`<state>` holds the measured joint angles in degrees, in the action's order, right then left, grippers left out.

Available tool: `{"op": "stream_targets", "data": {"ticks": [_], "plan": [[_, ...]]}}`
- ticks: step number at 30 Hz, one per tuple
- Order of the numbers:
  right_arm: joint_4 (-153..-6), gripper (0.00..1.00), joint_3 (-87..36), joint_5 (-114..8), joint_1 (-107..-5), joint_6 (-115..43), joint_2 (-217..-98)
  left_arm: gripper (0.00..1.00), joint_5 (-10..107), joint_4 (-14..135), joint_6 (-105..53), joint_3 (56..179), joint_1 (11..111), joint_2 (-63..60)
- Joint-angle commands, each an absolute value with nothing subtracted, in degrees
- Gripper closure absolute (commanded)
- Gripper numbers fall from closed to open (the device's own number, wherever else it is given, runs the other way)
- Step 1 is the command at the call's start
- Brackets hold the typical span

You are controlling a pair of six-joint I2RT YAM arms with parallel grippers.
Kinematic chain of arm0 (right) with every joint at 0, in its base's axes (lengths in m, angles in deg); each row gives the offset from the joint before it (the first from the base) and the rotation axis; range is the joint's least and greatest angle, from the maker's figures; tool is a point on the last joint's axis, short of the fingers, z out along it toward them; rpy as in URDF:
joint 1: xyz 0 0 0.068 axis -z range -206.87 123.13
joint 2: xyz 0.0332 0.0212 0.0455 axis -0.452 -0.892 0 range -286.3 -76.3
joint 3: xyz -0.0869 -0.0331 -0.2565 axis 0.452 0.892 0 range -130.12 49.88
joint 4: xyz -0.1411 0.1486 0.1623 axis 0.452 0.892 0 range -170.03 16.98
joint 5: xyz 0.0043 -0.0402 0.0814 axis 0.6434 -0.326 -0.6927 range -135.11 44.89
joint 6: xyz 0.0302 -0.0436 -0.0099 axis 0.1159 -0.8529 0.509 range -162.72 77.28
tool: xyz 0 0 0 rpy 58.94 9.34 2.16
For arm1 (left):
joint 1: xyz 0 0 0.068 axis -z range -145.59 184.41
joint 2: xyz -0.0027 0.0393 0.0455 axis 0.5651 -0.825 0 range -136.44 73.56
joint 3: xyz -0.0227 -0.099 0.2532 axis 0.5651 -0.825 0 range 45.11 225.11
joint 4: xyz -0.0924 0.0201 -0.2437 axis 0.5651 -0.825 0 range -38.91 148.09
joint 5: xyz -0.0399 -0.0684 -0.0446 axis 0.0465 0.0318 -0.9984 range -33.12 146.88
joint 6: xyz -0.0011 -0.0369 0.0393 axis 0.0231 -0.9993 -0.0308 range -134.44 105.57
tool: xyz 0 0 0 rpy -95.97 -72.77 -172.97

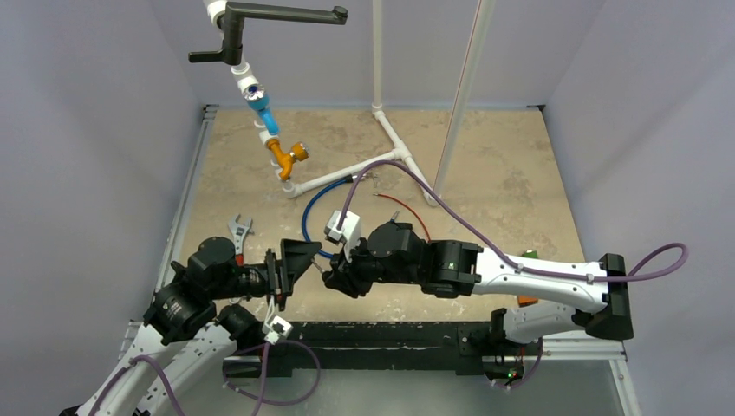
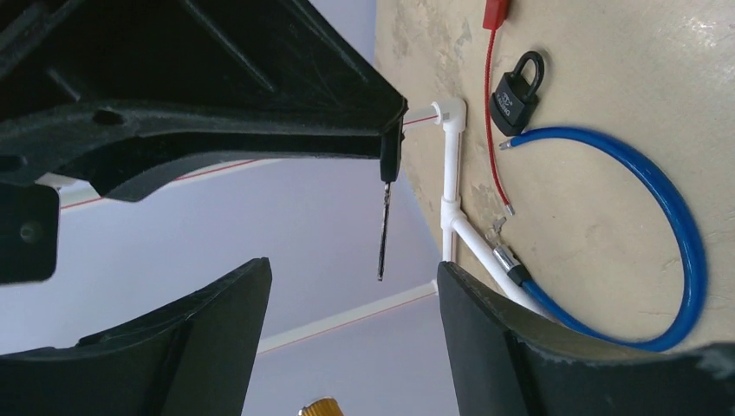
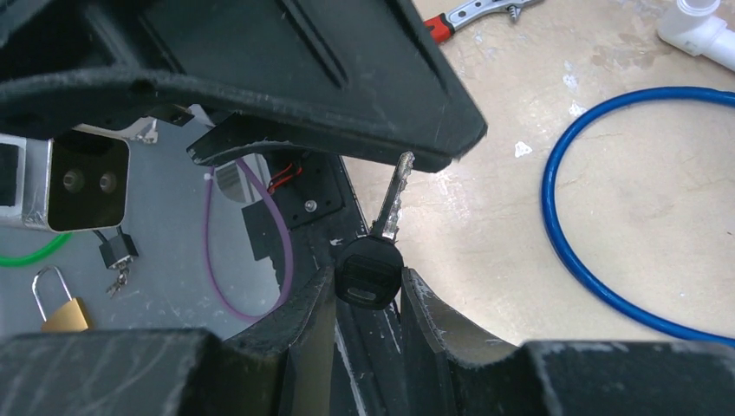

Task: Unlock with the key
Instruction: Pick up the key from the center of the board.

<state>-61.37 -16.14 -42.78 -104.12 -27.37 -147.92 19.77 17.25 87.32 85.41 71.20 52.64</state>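
The right tool pinches the key by its black head, blade tip between the left tool's parted fingers.

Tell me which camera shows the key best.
The right wrist view: the key sits mid-frame, black head pinched in the right end effector, toothed blade visible. The left wrist view shows it only edge-on, a thin sliver. From the top, its blade shows small between the grippers.
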Motion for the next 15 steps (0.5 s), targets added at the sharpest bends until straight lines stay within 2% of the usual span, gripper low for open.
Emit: {"op": "stream_targets", "data": {"ticks": [1, 4, 6, 8, 10, 15], "plan": [[-62.1, 0.93, -20.0, -43.4, -104.3, -29.0, -148.6, 0.31, 15.5, 18.0, 93.8, 84.3, 71.9, 53.7], [-62.7, 0.94, -20.8, -43.2, -104.3, -29.3, -149.4, 0.31, 15.6, 17.4, 94.8, 83.8, 72.0, 54.3], [-62.9, 0.94, -21.5, -43.1, -104.3, -29.5, -150.2, 0.37, 15.8, 17.5, 94.7, 83.8, 72.1, 54.4], [-63.0, 0.94, -21.9, -42.9, -104.4, -29.7, -150.8, 0.59, 15.5, 18.0, 94.6, 83.8, 72.1, 54.7], [-63.2, 0.94, -22.1, -42.8, -104.3, -29.9, -151.4, 0.74, 15.3, 18.3, 94.4, 83.8, 72.2, 54.9], [-63.7, 0.92, -22.9, -42.8, -104.4, -29.9, -152.2, 0.96, 15.5, 20.4, 92.9, 83.3, 72.2, 55.1]]}}
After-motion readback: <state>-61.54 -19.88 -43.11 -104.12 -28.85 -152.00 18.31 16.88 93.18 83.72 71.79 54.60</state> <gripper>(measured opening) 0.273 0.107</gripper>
